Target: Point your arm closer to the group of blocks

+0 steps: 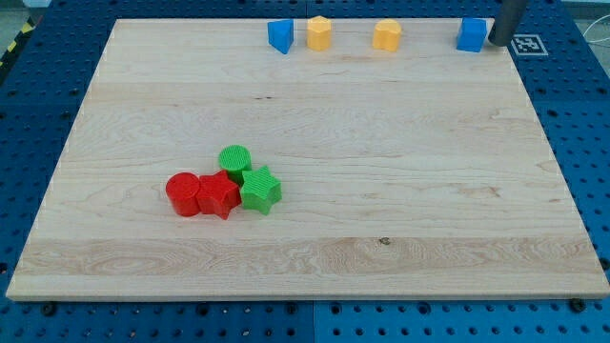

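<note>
A tight group of blocks lies at the board's lower left: a red cylinder (182, 194), a red star (218, 195), a green cylinder (234, 160) and a green star (259, 190), all touching. My tip (497, 42) is at the view's top right corner, just right of a blue cube (471, 34), far from the group. Along the top edge also sit a blue triangular block (279, 36), a yellow pentagon block (318, 33) and a yellow hexagon-like block (387, 35).
The wooden board (381, 191) rests on a blue perforated table (591, 124). A black-and-white marker tag (527, 44) lies just off the board's top right corner, beside my tip.
</note>
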Motion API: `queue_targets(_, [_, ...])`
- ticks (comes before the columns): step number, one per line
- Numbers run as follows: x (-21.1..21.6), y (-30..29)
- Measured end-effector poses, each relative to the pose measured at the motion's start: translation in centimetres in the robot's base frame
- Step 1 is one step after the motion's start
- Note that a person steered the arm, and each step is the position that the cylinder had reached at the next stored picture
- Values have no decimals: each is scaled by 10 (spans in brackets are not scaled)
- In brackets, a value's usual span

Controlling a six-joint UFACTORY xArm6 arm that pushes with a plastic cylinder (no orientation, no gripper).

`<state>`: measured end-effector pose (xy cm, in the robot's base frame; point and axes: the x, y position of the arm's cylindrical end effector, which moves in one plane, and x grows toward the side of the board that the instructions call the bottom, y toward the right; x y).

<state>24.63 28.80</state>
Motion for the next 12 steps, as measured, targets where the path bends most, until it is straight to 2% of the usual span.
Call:
queue_targets(5, [5,25])
queue_targets(6, [48,24])
queue_targets(9, [170,-34])
queue_targets(10, [190,-39])
queue_targets(12, [199,-39])
